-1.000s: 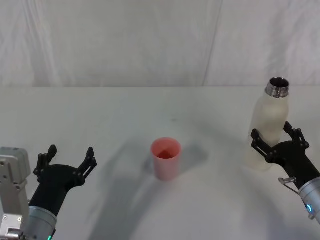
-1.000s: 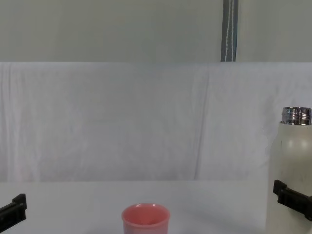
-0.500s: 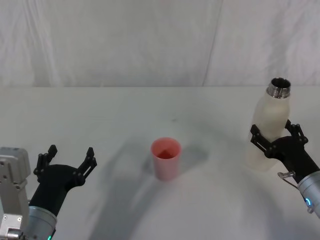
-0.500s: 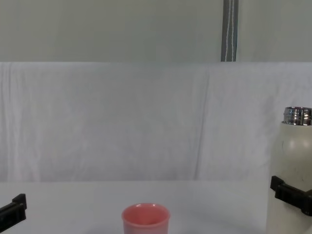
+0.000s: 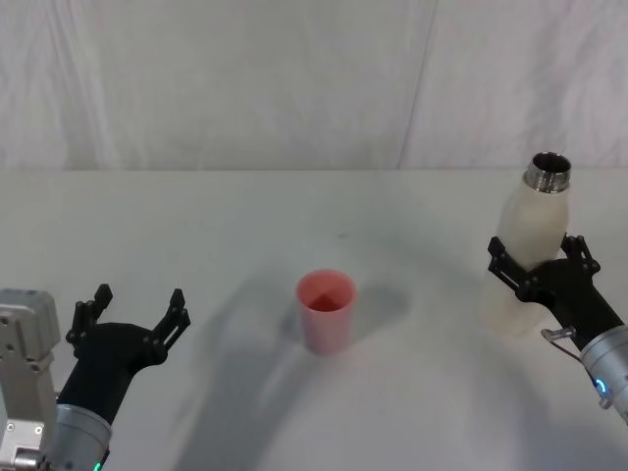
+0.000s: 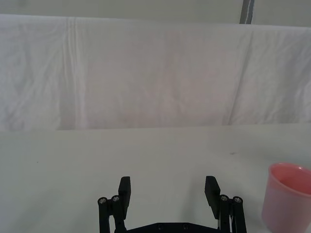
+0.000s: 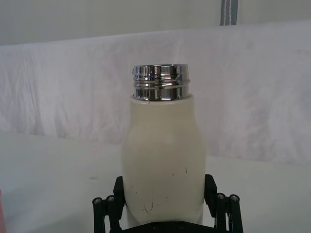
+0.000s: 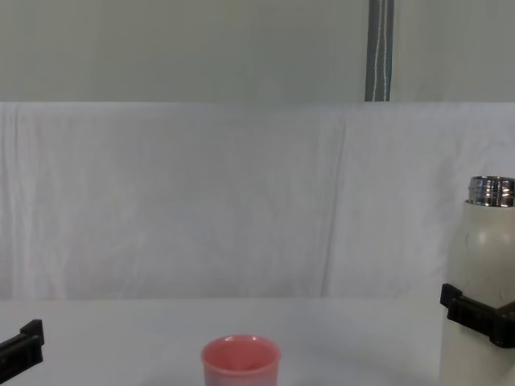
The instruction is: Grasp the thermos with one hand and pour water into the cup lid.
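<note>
The thermos (image 5: pixel 530 231) is a tall cream-white bottle with an uncapped steel neck, standing upright at the table's right side. My right gripper (image 5: pixel 535 251) is open, and its black fingers straddle the bottle's lower body. The right wrist view shows the thermos (image 7: pixel 163 141) between those fingers (image 7: pixel 119 188), close on both sides. The pink cup lid (image 5: pixel 326 309) stands upright in the middle of the table, well left of the bottle. My left gripper (image 5: pixel 137 306) hovers open and empty at the near left; in the left wrist view the cup lid (image 6: pixel 286 196) sits off to one side of it.
A white table (image 5: pixel 245 216) runs back to a white cloth backdrop (image 5: pixel 294 78). A grey pole (image 8: pixel 378 48) rises behind the cloth. Bare table lies between the cup lid and the thermos.
My right gripper has slid forward so its fingers now reach farther around the thermos. The thermos, the cup lid and the left arm have stayed put.
</note>
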You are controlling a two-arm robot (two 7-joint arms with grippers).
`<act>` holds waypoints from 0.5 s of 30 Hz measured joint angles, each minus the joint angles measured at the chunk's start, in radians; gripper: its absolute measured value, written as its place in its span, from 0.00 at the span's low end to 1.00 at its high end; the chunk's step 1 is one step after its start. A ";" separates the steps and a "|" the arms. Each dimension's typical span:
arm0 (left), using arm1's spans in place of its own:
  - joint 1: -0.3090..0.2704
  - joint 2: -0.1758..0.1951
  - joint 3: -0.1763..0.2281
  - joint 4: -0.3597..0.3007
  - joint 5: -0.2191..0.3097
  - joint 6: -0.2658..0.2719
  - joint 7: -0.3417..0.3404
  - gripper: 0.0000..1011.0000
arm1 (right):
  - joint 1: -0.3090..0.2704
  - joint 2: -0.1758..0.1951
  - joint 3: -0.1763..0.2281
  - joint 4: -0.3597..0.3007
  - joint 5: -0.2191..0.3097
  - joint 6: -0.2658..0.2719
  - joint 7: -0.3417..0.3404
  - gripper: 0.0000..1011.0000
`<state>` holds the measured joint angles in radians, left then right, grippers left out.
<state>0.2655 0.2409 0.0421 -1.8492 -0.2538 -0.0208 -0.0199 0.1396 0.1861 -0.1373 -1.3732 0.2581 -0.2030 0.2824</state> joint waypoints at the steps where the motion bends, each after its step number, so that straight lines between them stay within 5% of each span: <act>1: 0.000 0.000 0.000 0.000 0.000 0.000 0.000 0.99 | 0.000 0.000 0.000 0.000 0.000 0.000 0.000 0.99; 15: 0.000 0.000 0.000 0.000 0.000 0.000 0.000 0.99 | -0.004 0.001 0.001 -0.002 0.000 0.000 -0.001 0.94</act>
<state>0.2655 0.2410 0.0421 -1.8492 -0.2538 -0.0208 -0.0199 0.1357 0.1866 -0.1367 -1.3757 0.2580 -0.2026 0.2815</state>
